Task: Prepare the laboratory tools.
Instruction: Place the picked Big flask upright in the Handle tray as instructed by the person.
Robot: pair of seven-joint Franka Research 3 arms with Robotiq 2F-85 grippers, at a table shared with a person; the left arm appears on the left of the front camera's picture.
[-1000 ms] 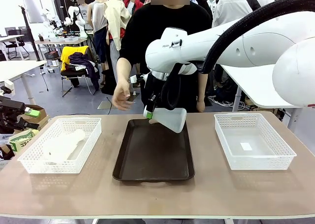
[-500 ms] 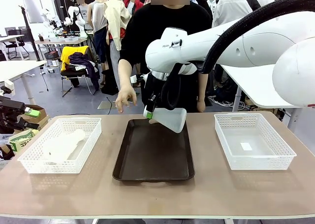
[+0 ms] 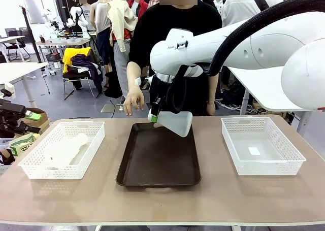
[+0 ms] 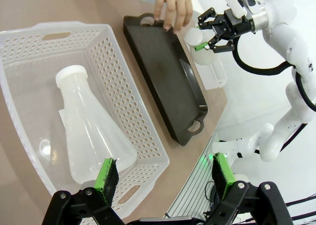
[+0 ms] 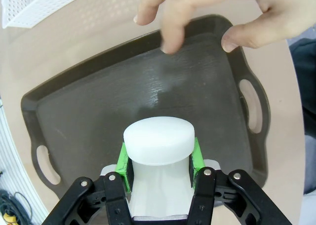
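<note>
Two flasks. My right gripper (image 3: 154,117) pinches one flask (image 3: 177,124) by its neck, sideways over the tray's (image 3: 157,165) far end, neck left. The other flask (image 4: 94,131) lies in a basket (image 4: 29,52), neck away from me, by my wide-open left gripper (image 4: 163,166).

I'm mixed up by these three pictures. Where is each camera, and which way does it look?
Front: between the arms, facing across the table to the person; the right gripper holds a flask tilted over the tray.
Left wrist: on the left arm, looking down past the open left gripper at the other flask in a basket.
Right wrist: on the right arm, looking down past that gripper, shut on the flask's neck, onto the tray.
All share the tray and the person's hand.
</note>
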